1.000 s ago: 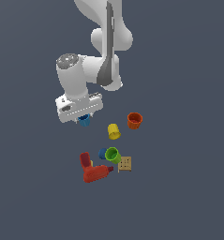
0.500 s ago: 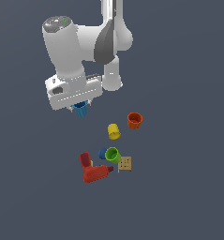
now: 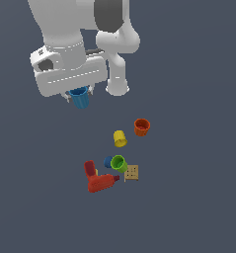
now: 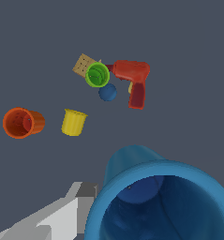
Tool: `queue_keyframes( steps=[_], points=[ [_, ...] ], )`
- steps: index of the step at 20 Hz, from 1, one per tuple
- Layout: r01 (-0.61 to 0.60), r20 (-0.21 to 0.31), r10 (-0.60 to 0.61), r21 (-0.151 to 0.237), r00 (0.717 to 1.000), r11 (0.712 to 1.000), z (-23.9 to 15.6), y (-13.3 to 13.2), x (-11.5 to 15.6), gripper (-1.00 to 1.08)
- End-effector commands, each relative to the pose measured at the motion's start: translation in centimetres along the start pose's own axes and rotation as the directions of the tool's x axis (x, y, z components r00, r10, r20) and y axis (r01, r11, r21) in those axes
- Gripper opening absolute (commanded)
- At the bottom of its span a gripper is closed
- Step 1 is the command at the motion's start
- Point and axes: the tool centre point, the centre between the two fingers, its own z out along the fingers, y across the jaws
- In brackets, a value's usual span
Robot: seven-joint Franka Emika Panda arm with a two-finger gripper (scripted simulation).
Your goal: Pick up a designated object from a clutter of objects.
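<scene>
Claw (image 3: 80, 95) pinches the blue cup (image 3: 80, 97) high above the clutter at five o'clock; a loosened rim grip could drop it onto the bare ground.

I see no real room here, only a rendered test scene. A flat, featureless dark grey ground (image 3: 198, 207) fills both views, with no walls, furniture or shadows. The white arm (image 3: 65, 44) looks smooth and untextured, and the little toy-like items, such as the orange cup (image 3: 141, 127) and yellow cup (image 3: 120, 138), are plain solid colours.
</scene>
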Motion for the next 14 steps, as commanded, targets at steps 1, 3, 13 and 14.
queue_keyframes(
  steps=[1,3,13,14],
  points=[
    [0.000,0.000,0.000,0.000,1.000,1.000,-2.6,0.1,0.4,-1.00],
    [0.001,-0.001,-0.001,0.001,1.000,1.000,-4.4,0.2,0.8,-1.00],
    [0.002,-0.001,-0.002,0.002,1.000,1.000,-10.4,0.6,2.1,-1.00],
    [0.002,-0.001,-0.002,0.002,1.000,1.000,-10.7,0.6,2.2,-1.00]
  ],
)
